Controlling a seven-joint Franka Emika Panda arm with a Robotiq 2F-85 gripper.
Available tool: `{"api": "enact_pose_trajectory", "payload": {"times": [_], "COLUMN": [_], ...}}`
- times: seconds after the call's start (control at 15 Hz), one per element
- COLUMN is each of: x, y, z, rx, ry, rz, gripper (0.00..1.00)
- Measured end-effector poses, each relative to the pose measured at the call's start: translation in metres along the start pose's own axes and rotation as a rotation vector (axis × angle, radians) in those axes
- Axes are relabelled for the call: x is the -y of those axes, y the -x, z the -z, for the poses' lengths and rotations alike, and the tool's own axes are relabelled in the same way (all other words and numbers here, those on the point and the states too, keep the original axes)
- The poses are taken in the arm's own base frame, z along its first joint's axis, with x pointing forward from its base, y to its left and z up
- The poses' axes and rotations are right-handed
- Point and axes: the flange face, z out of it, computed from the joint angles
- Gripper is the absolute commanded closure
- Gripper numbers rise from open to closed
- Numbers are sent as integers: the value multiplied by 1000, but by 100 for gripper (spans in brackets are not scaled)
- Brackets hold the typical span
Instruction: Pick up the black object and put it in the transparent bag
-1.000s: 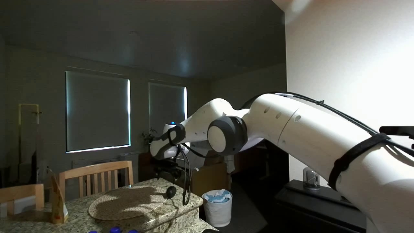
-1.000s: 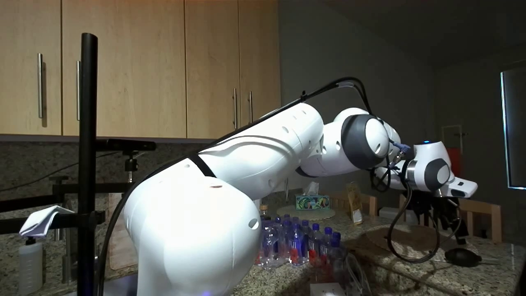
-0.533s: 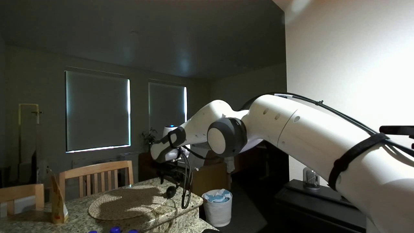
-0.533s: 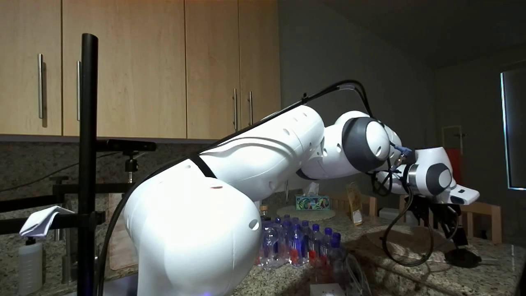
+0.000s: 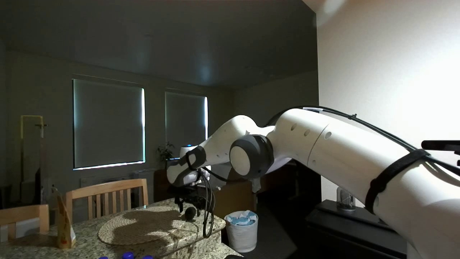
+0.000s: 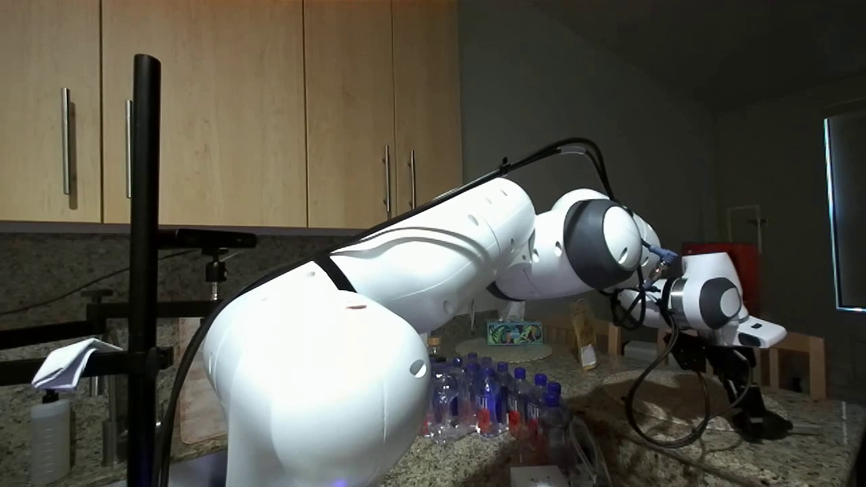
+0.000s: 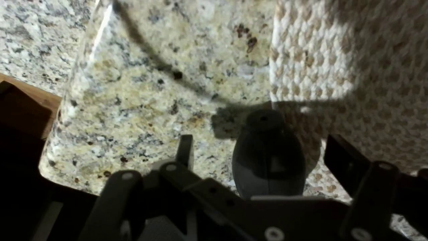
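1 granite countertop (image 5: 84, 239) spreads across the lower left of an exterior view, and the white Panda arm (image 5: 345, 154) reaches over it from the right edge. A round woven placemat (image 5: 107, 230) lies there; a white bin (image 5: 242, 237) stands at lower centre, crumpled light blue material inside it. The Robotiq gripper (image 7: 262, 150) is spread wide, holding nothing, astride the black squeeze bulb (image 7: 267, 167), which lies by the placemat's edge, lower centre of the wrist view. A gap shows between it and each of the 2 fingers (image 7: 185, 150). That smooth, rounded body could roll or squirt out if they close off-centre or too high; too low, 1 tip may snag the weave. An early release could miss the bag.
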Motion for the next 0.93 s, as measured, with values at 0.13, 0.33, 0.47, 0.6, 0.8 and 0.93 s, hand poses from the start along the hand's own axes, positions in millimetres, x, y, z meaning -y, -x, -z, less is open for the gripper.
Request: {"api": "enact_pose_trajectory", "payload": {"times": [0.13, 0.33, 0.47, 0.6, 0.8, 0.93], "x": [0, -2, -5, -8, -9, -10], "y": [4, 1, -5, -11, -17, -18], "z": [-6, -10, -12, -12, -14, -15], "rx": [-3, -24, -39, -60, -90, -98], "ry": [6, 9, 8, 4, -8, -14], "rz": [10, 20, 20, 21, 31, 35], "gripper": [0, 0, 0, 13, 41, 55]}}
